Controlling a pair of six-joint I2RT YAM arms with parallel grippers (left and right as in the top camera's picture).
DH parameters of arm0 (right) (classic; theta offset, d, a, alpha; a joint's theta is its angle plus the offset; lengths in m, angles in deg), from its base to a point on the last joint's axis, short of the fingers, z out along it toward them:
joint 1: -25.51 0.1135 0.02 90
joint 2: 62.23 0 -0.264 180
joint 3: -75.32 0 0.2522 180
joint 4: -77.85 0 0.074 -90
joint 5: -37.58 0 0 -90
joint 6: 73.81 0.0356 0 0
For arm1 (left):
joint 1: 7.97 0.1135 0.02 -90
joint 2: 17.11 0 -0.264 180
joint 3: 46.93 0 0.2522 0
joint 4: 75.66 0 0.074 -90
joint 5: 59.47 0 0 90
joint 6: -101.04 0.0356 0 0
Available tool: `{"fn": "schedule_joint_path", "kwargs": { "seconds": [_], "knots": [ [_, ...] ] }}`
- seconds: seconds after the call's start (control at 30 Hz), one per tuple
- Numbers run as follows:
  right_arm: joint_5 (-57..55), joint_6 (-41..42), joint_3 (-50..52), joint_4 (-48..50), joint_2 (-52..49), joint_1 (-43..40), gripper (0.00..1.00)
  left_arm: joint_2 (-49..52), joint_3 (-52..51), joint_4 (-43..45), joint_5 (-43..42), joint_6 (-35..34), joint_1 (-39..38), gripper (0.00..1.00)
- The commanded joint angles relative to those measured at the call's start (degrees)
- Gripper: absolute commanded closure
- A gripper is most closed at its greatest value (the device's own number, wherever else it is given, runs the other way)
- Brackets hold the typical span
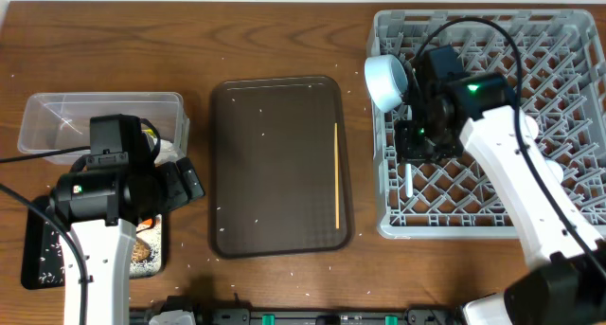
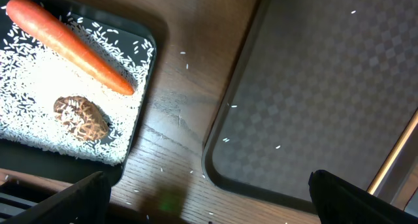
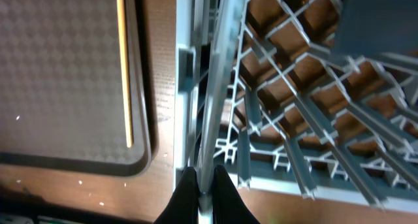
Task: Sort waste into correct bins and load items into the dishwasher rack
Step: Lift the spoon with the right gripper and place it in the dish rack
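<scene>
My right gripper (image 1: 414,153) (image 3: 203,188) is shut on the pale blue spoon (image 3: 212,100) and holds it upright at the left wall of the grey dishwasher rack (image 1: 568,41) (image 3: 294,119). A light blue cup (image 1: 383,80) lies at the rack's left edge. One wooden chopstick (image 1: 337,173) (image 3: 123,67) lies on the brown serving tray (image 1: 275,164). My left gripper (image 1: 189,183) (image 2: 209,188) is open and empty above bare wood. The black tray (image 1: 38,259) (image 2: 147,38) holds the carrot (image 2: 72,44), the brown lump (image 2: 81,117) and rice (image 2: 32,80). The clear tub (image 1: 57,112) stands behind it.
Loose rice grains are scattered over the wooden table (image 1: 189,41) and the brown serving tray (image 2: 326,87). The left arm covers part of the tub and the black tray. A dark rail runs along the table's front edge (image 1: 284,317).
</scene>
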Motion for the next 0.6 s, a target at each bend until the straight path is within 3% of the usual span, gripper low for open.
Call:
{"fn": "schedule_joint_path", "kwargs": {
  "seconds": [0.0, 0.2, 0.23, 0.3, 0.33, 0.57],
  "knots": [
    [-0.55, -0.76, 0.55, 0.63, -3.63, 0.2, 0.99, 0.22, 0.11, -0.22, 0.07, 0.76, -0.17, 0.02],
    [-0.59, 0.79, 0.55, 1.36, -8.61, 0.87, 0.99, 0.22, 0.11, -0.22, 0.07, 0.76, -0.2, 0.02],
    [-0.55, 0.85, 0.55, 1.36, -9.03, 0.87, 0.96, 0.22, 0.11, -0.22, 0.07, 0.76, -0.17, 0.02],
    [-0.26, 0.98, 0.55, 1.49, -9.51, 0.96, 0.76, 0.22, 0.11, -0.22, 0.09, 0.76, -0.2, 0.02],
    [0.37, 0.2, 0.52, 2.12, -9.46, 1.18, 0.71, 0.22, 0.11, -0.22, 0.09, 0.76, -0.2, 0.02],
    [-0.02, -2.16, 0.35, 5.79, -4.02, 6.47, 0.66, 0.22, 0.11, -0.2, 0.09, 0.76, -0.2, 0.02]
  ]
}}
